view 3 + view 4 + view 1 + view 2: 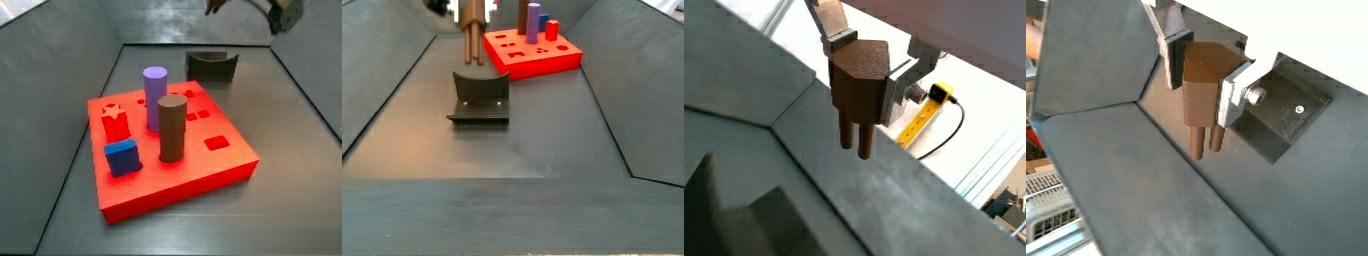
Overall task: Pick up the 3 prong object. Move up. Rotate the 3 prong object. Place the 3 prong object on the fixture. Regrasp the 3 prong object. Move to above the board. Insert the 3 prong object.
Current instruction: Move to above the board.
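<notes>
Brown 3 prong object [859, 92] is hanging clamped in your tool [1201, 72], prongs down, above the fixture [478, 97]; you are lifting next, taking it away from there.

Robotics lab bench: my silver two-finger gripper [1203, 72] hangs over a walled grey metal tray [543, 140], above its dark grey notched fixture [478, 96].

**Silver plates, dark pads, one round screw**

The gripper [1200, 75] has two flat silver finger plates [831, 25] with dark pads on their inner faces. In a wrist view a round silver screw head [1256, 96] sits on one metal finger. In a side view the arm's end [274, 12] looks dark and blurred.
</notes>
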Robot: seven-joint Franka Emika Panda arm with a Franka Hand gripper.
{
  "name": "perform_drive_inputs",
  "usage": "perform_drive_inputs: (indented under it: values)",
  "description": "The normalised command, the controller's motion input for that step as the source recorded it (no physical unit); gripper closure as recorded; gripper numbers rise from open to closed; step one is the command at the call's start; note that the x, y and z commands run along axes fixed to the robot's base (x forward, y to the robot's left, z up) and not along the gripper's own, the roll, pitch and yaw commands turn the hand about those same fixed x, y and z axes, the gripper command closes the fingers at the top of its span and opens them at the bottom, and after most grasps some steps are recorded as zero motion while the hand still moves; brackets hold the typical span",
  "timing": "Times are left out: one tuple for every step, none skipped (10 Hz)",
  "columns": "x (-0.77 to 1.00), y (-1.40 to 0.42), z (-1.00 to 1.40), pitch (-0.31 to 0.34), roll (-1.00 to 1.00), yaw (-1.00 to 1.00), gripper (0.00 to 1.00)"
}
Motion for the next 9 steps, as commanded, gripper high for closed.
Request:
perform_drive_inputs:
  values:
    - [-0.04,0.02,1.00,0.119,-0.04,0.01,1.00]
    - [-0.05,0.01,1.00,0.114,-0.05,0.04,1.00]
    - [-0.05,0.01,1.00,0.108,-0.05,0.05,1.00]
    - [-0.04,0.00,1.00,0.097,-0.05,0.08,1.00]
    - [-0.03,0.00,1.00,0.090,-0.05,0.08,1.00]
    - [-0.03,0.00,1.00,0.088,-0.04,0.09,1.00]
    - [-0.01,-0.01,0.95,0.085,-0.04,0.09,1.00]
    - [0.00,-0.02,0.78,0.087,-0.04,0.09,1.00]
    - [0.01,-0.02,0.55,0.087,-0.04,0.09,1.00]
